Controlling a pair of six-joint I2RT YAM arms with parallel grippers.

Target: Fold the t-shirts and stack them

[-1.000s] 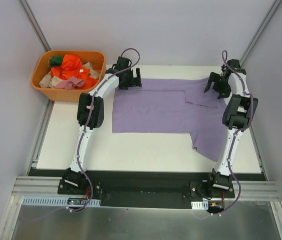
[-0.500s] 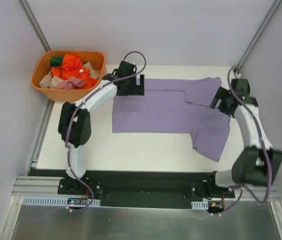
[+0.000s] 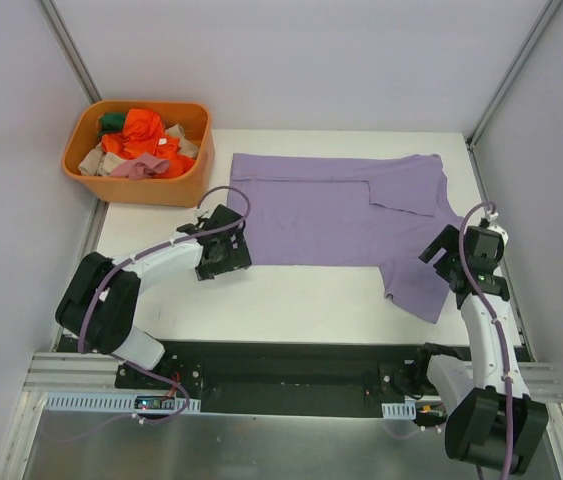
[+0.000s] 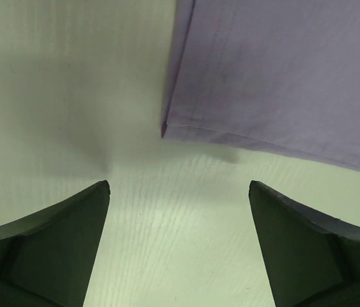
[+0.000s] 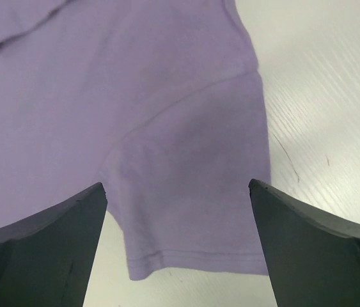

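A purple t-shirt (image 3: 341,215) lies flat across the far half of the white table, its far edge folded over and one sleeve (image 3: 423,283) reaching toward the near right. My left gripper (image 3: 224,252) is open and empty just off the shirt's near left corner (image 4: 165,128). My right gripper (image 3: 453,262) is open and empty beside the sleeve, whose hem (image 5: 199,256) lies between the fingers in the right wrist view. The shirt body also covers the upper right of the left wrist view (image 4: 282,70).
An orange basket (image 3: 193,176) with several crumpled garments, orange, green, pink and beige, stands at the far left corner. Bare white table (image 3: 291,300) runs along the near side. Grey walls and metal posts close in the table.
Both arms have pulled back from the shirt's far edge toward the near side. The left gripper now sits at the near left corner, the right one by the sleeve. The shirt has not moved.
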